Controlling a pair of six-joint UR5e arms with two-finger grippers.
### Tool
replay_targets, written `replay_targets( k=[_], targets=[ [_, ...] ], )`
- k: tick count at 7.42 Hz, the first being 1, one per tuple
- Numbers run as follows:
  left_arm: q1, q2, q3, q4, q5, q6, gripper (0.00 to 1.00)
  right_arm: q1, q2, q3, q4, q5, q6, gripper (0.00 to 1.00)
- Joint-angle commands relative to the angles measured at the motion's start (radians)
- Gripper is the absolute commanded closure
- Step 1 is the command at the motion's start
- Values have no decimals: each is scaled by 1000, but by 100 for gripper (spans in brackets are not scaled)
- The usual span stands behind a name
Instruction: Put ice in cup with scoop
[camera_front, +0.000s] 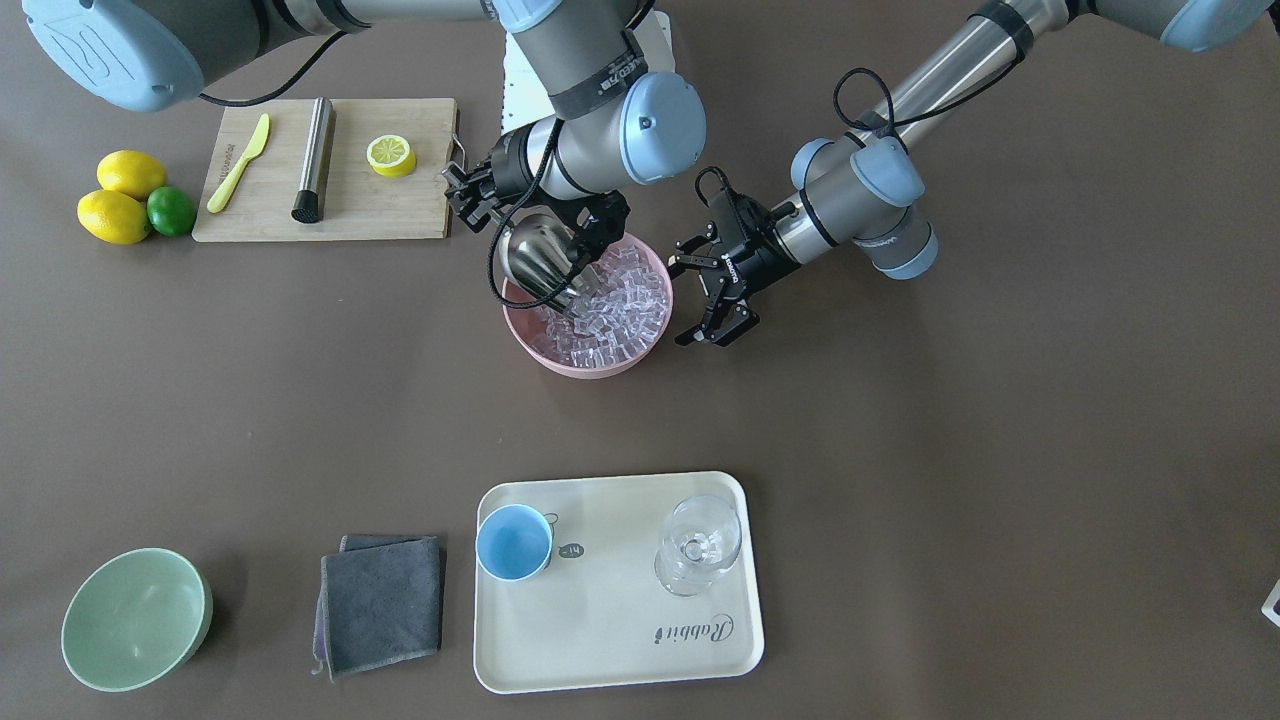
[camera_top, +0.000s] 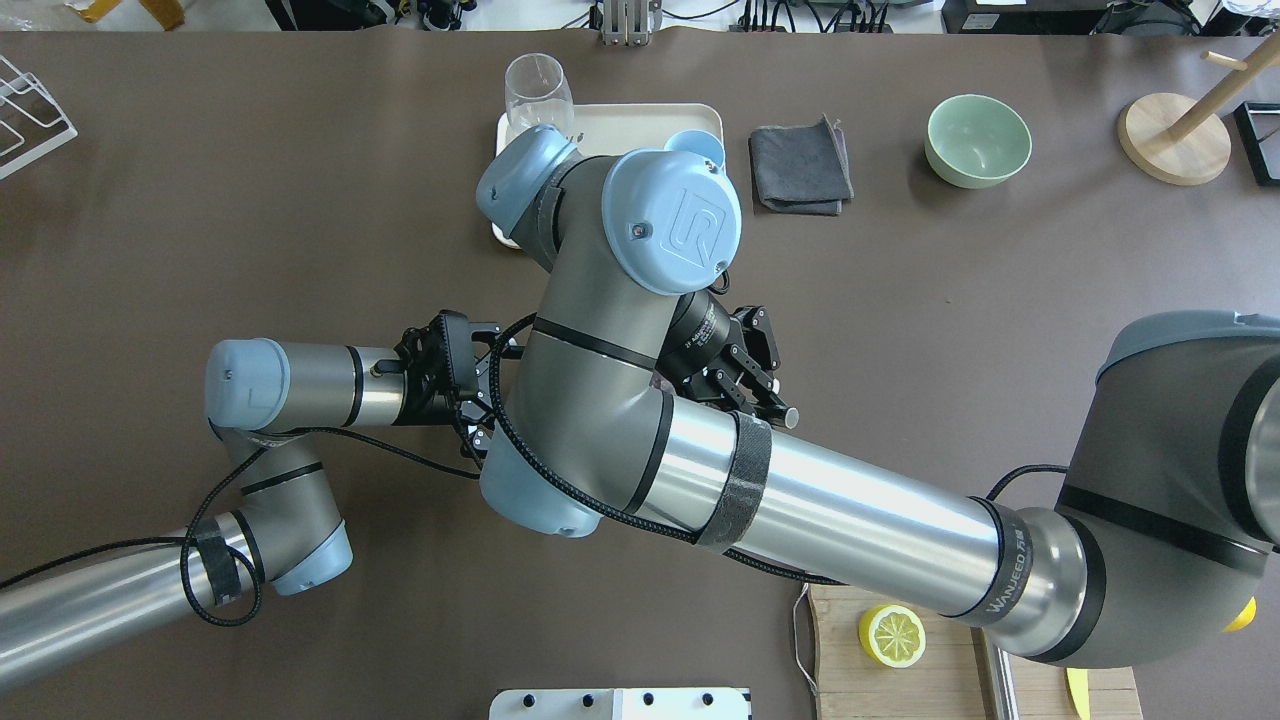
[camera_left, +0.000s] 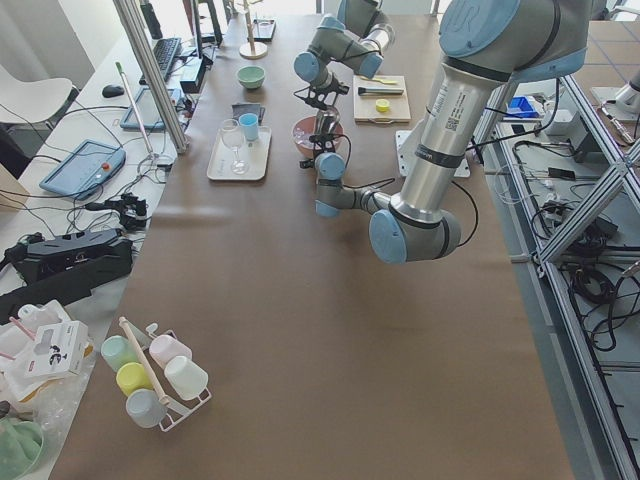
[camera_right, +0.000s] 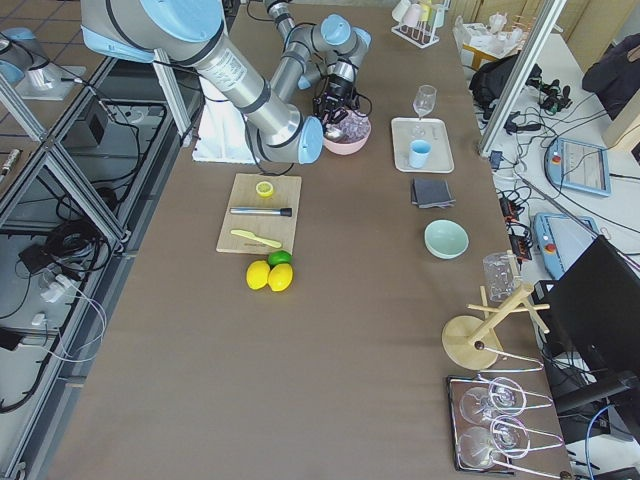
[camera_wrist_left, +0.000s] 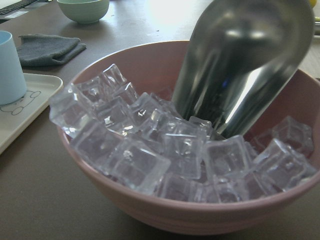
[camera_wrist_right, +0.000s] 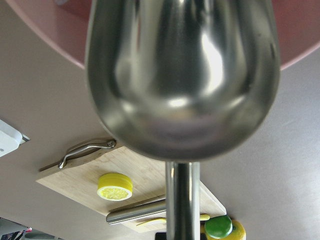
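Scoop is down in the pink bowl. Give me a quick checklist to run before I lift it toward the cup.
1. Grip: the right gripper has its fingers closed on the handle of the scoop. Ok.
2. Tip of the scoop pushed in among the ice. Ok.
3. Ice inside the trough: its hollow shows empty. Not ok.
4. The cup is upright and empty on the tray. Ok.
5. The stemmed glass stands on the same tray, apart from the cup. Ok.
6. The pink bowl steadied: the left gripper is open beside it, not gripping. Not ok.
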Motion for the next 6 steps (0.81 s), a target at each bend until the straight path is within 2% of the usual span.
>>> replay_targets(
  k=[1,4,6],
  targets=[
    [-20,8,-2,-7,-54,2,2,0,-16,-7,93,3,4,100],
    [-35,8,-5,-5,-68,4,2,-3,-76,19,254,-3,3,100],
    [-39,15,-9,-5,-71,19,2,-34,-166,173,296,-55,-5,100]
  ],
)
